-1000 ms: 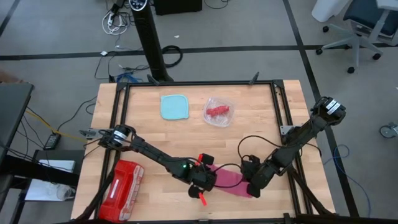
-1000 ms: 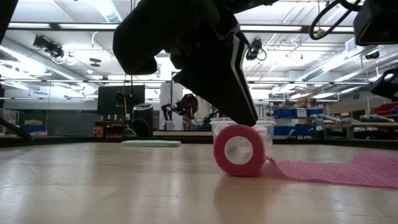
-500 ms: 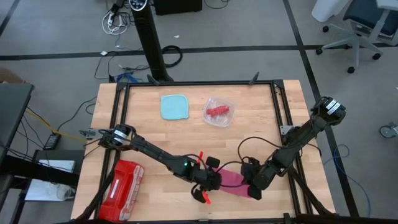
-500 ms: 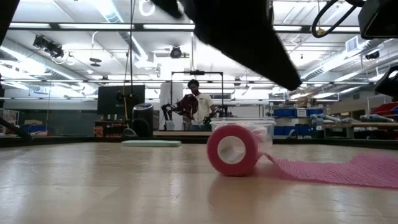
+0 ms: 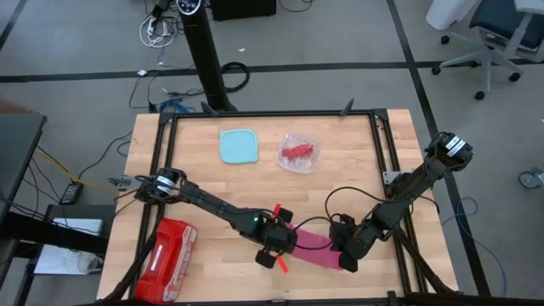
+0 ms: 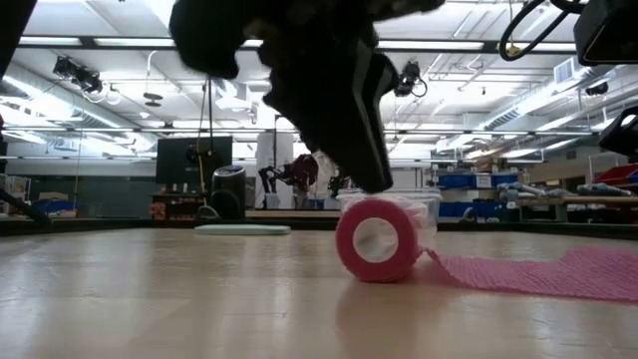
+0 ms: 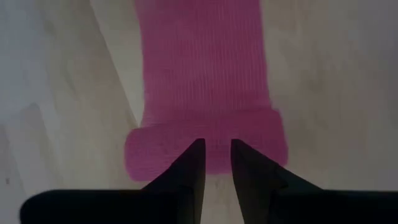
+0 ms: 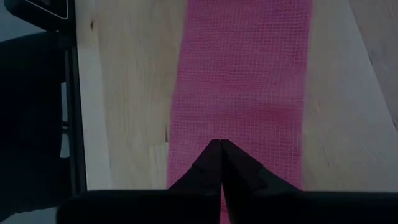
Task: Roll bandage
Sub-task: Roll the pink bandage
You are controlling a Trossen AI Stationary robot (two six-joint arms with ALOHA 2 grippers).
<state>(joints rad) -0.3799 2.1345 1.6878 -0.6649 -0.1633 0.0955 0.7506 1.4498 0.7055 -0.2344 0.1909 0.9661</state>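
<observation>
The wooden worktop (image 5: pixel 212 183), edged by a black metal frame (image 5: pixel 270 114), stands on a grey floor (image 5: pixel 76 42) crossed by dark lines, with loose cables (image 5: pixel 155 32) and a black post (image 5: pixel 204 55) behind it and a pale office chair (image 5: pixel 484 30) off to one corner. Across the worktop the room opens into a large workshop with long ceiling strip lights (image 6: pixel 110 42), a dark screen (image 6: pixel 194 160), and shelves holding blue bins (image 6: pixel 464 181).
</observation>
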